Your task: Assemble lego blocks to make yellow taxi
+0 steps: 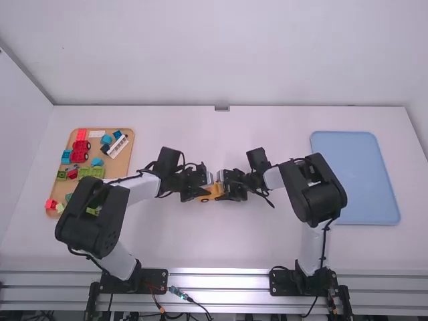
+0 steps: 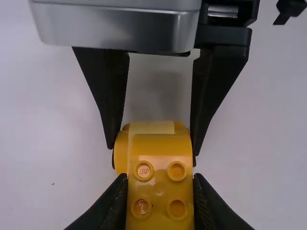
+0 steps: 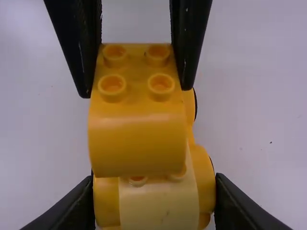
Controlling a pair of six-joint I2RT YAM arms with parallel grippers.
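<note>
My left gripper point(image 1: 200, 191) and right gripper point(image 1: 231, 186) face each other around the yellow car point(image 1: 211, 192) mid-table. In the left wrist view, the left gripper point(image 2: 159, 184) is shut on an orange-yellow curved block point(image 2: 160, 187) with several studs. In the right wrist view, this curved block point(image 3: 139, 129) lies over one end of the wheeled yellow base point(image 3: 158, 206), partly covering two of its studs and looking slightly askew; whether it is fully seated cannot be told. The right gripper point(image 3: 154, 182) is shut on the base's other end, at the rounded wheel arches.
A wooden tray point(image 1: 124, 160) at the left holds red, blue, green and white pieces, including a red vehicle base point(image 1: 79, 151). The left arm passes over its near edge. A blue tray point(image 1: 358, 177) lies at the right, beside the right arm's elbow.
</note>
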